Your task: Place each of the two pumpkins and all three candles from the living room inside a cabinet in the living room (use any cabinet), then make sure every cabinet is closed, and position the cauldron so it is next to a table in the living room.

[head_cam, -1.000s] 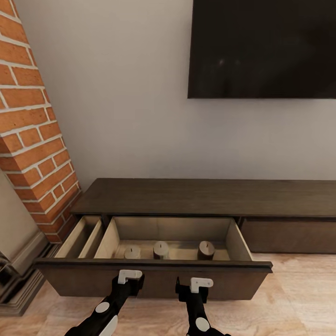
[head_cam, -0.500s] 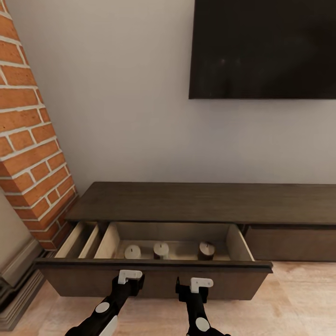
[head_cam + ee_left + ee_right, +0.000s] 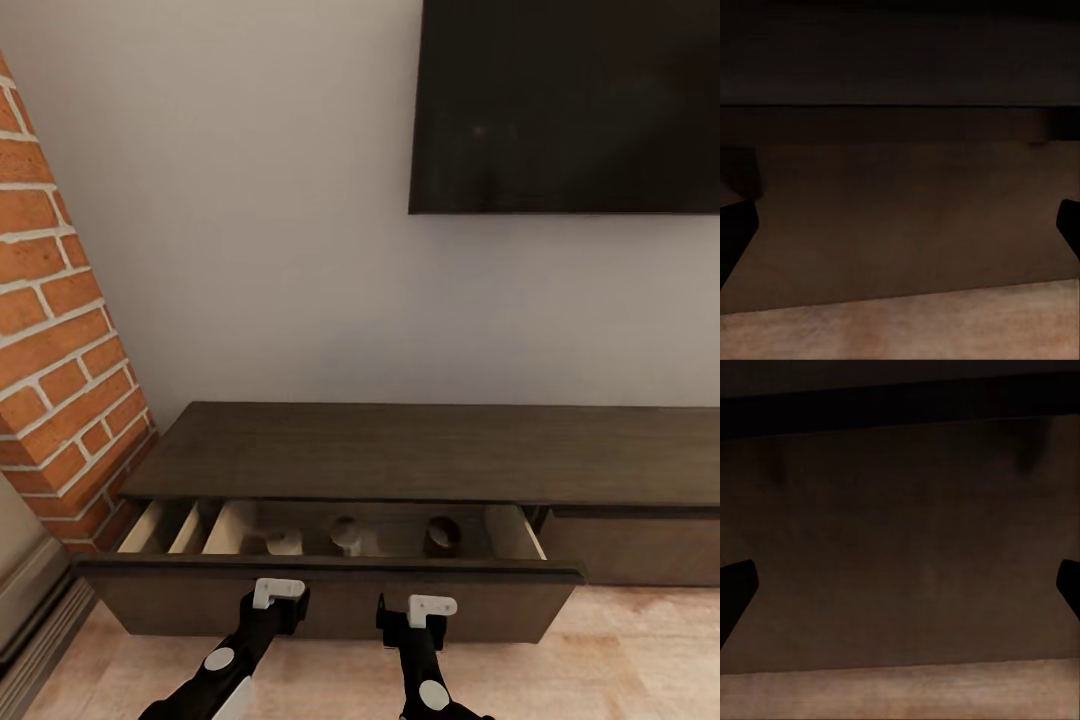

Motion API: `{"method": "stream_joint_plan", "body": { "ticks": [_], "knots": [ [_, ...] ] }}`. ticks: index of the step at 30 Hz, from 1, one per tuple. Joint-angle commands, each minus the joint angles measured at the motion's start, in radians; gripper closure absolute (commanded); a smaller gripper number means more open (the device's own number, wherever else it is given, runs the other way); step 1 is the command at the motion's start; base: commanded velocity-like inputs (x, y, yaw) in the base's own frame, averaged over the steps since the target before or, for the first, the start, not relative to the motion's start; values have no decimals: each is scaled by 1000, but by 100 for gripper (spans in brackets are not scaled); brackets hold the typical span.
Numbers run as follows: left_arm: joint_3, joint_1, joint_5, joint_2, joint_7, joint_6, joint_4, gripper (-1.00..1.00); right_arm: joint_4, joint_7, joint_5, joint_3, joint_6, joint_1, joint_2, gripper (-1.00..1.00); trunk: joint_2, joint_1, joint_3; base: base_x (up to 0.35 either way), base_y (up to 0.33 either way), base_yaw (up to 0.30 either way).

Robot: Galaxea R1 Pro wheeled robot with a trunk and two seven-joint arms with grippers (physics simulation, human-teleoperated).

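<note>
Candles (image 3: 346, 535) stand upright, three abreast along the part-open drawer (image 3: 330, 600) of the long cabinet (image 3: 430, 450) running wall-wise. My left gripper (image 3: 277, 594) and right gripper (image 3: 430, 607) face its front, fingers spread, empty; wrist views show bare drawer front.

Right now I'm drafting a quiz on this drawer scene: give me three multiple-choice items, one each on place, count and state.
1. Where are the candles?
A on the cabinet top
B inside the drawer
C on the floor

2. How many candles show?
A one
B three
C five

3. How is the drawer?
A fully shut
B partly open
C removed

Answers:
1 B, they stand in the drawer under the cabinet top.
2 B, three stubs stand in a row.
3 B, a gap remains behind its front, where the left gripper and right gripper sit.
</note>
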Motion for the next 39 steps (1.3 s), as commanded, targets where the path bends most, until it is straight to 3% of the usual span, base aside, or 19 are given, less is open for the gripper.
{"method": "stream_joint_plan", "body": {
  "ticks": [1,25,39],
  "knots": [
    [-8,-1,9,2,10,-5,-1,-100,0,-6,-10,8,-6,-2,-1,-100,0,0,-1,214,0,0],
    [-9,-2,11,2,10,-7,-1,-100,1,-5,-10,8,-5,-2,-1,-100,0,0,-1,194,0,0],
    [-10,-2,11,2,10,-7,-1,-100,1,-5,-10,8,-5,-2,-1,-100,0,0,-1,23,0,0]
  ]
}}
